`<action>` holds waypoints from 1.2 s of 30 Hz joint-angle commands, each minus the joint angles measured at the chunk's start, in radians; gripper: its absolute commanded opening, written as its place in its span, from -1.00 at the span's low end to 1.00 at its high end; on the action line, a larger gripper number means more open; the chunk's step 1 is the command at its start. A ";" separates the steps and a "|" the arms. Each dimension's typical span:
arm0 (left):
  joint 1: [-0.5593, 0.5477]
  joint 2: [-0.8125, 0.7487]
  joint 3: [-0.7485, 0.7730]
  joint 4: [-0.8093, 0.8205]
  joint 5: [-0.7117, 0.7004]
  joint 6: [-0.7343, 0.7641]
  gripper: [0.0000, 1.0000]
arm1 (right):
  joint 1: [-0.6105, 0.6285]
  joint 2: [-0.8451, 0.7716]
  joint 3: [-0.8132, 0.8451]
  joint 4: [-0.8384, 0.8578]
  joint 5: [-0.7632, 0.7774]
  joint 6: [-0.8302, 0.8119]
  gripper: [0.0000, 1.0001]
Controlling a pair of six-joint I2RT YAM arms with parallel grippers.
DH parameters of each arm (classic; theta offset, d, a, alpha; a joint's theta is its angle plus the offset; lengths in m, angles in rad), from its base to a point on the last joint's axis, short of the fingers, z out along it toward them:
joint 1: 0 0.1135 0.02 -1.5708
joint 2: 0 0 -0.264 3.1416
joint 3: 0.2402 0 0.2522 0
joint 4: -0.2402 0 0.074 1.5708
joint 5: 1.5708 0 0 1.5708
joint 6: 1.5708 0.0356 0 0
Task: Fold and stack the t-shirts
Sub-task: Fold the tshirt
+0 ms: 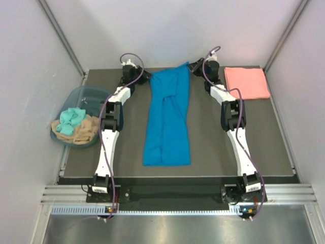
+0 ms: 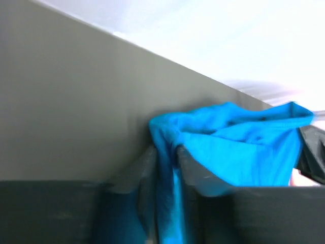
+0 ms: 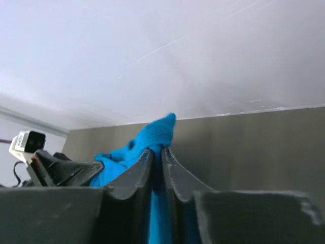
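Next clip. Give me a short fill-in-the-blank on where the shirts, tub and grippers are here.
1. The left gripper and right gripper each pinch the spread-out t-shirt, whose colour is ___.
2. The pink t-shirt lies folded at the far ___ corner of the table.
3. The tub holding loose cloth stands at the table's ___ edge.
Missing words: blue; right; left.

Centre lane blocked by blue shirt [image 1: 167, 122], near edge to far; pink shirt [image 1: 247, 83] fills far right corner; tub [image 1: 91, 96] crowds my left. Bare mat [image 1: 208, 137] open between.
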 commanded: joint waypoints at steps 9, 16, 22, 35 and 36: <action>0.003 -0.229 -0.083 -0.033 0.064 0.137 0.34 | -0.043 -0.177 -0.150 -0.066 0.012 -0.081 0.16; -0.020 -0.540 -0.389 -0.387 0.021 0.265 0.22 | -0.043 -0.652 -0.563 -0.288 0.059 -0.155 0.17; -0.182 -0.942 -0.889 -0.486 -0.104 0.377 -0.05 | 0.007 -1.060 -0.984 -0.603 0.160 -0.233 0.09; -0.396 -1.500 -1.483 -0.687 -0.178 0.323 0.06 | 0.427 -1.533 -1.540 -0.827 0.285 -0.204 0.13; -0.396 -1.514 -1.499 -0.699 -0.204 0.320 0.07 | 0.438 -1.552 -1.559 -0.827 0.280 -0.200 0.14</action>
